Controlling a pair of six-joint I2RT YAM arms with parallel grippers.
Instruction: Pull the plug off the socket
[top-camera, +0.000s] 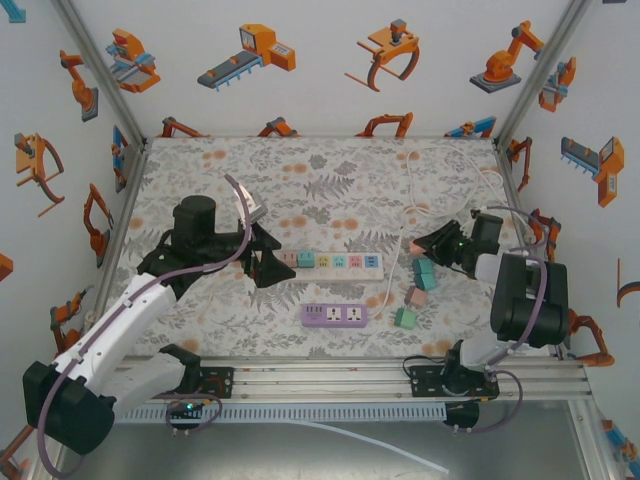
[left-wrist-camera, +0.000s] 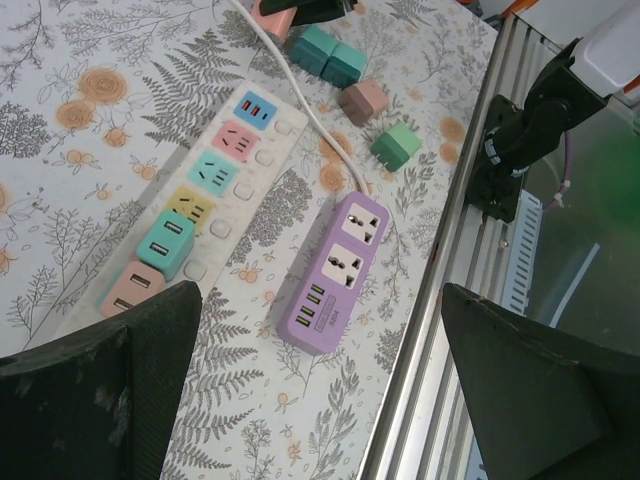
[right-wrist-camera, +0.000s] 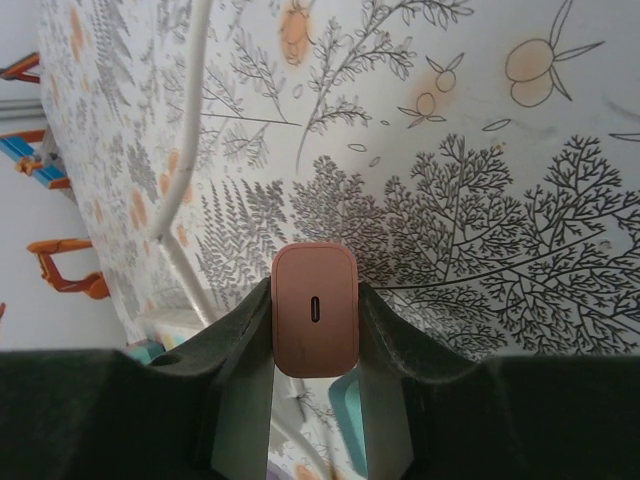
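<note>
A white power strip (top-camera: 345, 263) with coloured sockets lies mid-table. A pink plug (left-wrist-camera: 133, 288) and a teal plug (left-wrist-camera: 166, 245) sit in its left-end sockets. My left gripper (top-camera: 272, 262) hangs open just off that end, and its wide-spread fingers (left-wrist-camera: 110, 380) hold nothing. At the right, my right gripper (top-camera: 427, 246) is shut on a loose pink plug (right-wrist-camera: 314, 322), held above the cloth. That gripper (right-wrist-camera: 314, 335) clamps the plug by its two sides.
A purple power strip (top-camera: 334, 315) lies near the front rail (top-camera: 330, 375). Loose teal (top-camera: 424, 275), pink (top-camera: 415, 296) and green (top-camera: 404, 318) plugs lie under the right gripper. The strip's white cable (top-camera: 412, 180) loops to the back right. Walls enclose the table.
</note>
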